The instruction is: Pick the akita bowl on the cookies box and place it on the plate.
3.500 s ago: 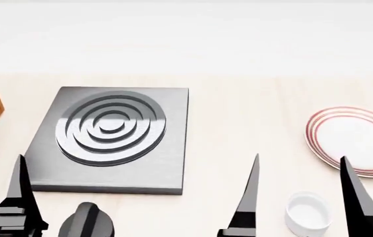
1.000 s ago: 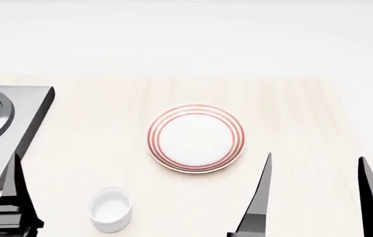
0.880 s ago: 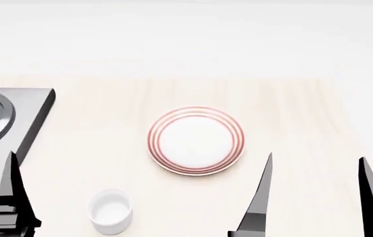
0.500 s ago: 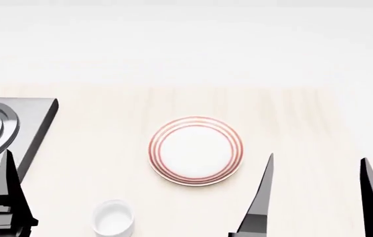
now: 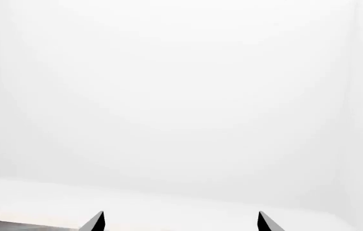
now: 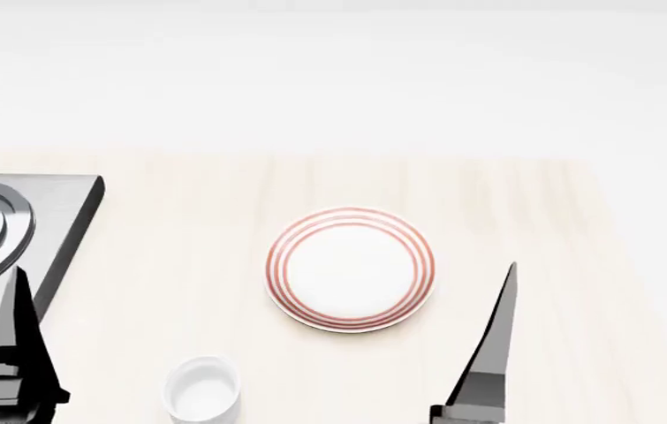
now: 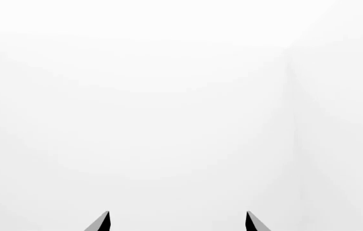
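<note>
Plate sits near the middle of the pale wooden worktop, a round shallow white dish with thin red rings around its rim and nothing on it. Neither the akita bowl nor the cookies box shows in any of the three views, so where they are cannot be told from here.

Nearer the robot and off toward its left side stands a small plain white cup, upright, well apart from the plate. At the left edge of the head view lies a dark grey stove slab with raised concentric rings on its top, cut off by the frame.

Both arms hang low at the near edge. The right gripper shows two black pointed fingers standing well apart with bare worktop between them; they touch nothing and stand just to the right of the plate. In the right wrist view only the two fingertips poke in against a blank white wall, again spread. The left gripper shows the same in its wrist view: two dark fingertips wide apart, holding nothing, with a sliver of the grey slab at one corner. In the head view only one of its fingers is visible, standing in front of the stove slab's near edge.
</note>
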You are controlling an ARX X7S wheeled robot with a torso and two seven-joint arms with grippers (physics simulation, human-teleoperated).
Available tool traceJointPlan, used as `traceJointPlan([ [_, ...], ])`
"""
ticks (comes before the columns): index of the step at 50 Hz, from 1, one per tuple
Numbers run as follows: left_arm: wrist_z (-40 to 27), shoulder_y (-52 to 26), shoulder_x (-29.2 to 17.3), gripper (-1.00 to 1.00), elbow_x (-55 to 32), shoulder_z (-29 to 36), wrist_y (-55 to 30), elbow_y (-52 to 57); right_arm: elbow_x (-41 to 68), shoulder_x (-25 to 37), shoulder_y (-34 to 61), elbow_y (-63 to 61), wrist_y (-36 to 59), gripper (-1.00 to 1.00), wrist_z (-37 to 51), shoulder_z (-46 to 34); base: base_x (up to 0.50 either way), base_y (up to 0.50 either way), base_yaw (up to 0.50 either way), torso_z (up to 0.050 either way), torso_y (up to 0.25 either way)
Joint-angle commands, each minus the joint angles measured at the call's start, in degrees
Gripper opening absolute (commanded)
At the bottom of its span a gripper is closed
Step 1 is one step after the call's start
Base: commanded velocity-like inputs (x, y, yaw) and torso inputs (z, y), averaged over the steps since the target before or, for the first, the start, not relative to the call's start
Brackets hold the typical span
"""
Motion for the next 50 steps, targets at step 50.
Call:
traceJointPlan([
  [50, -0.80, 0.42, -0.97, 1.00, -0.50, 0.40, 2.16, -0.99, -0.41, 2.44, 0.25, 0.02, 0.45, 1.00, 0.65, -1.02, 0.00, 0.00, 0.00, 0.000, -0.195],
])
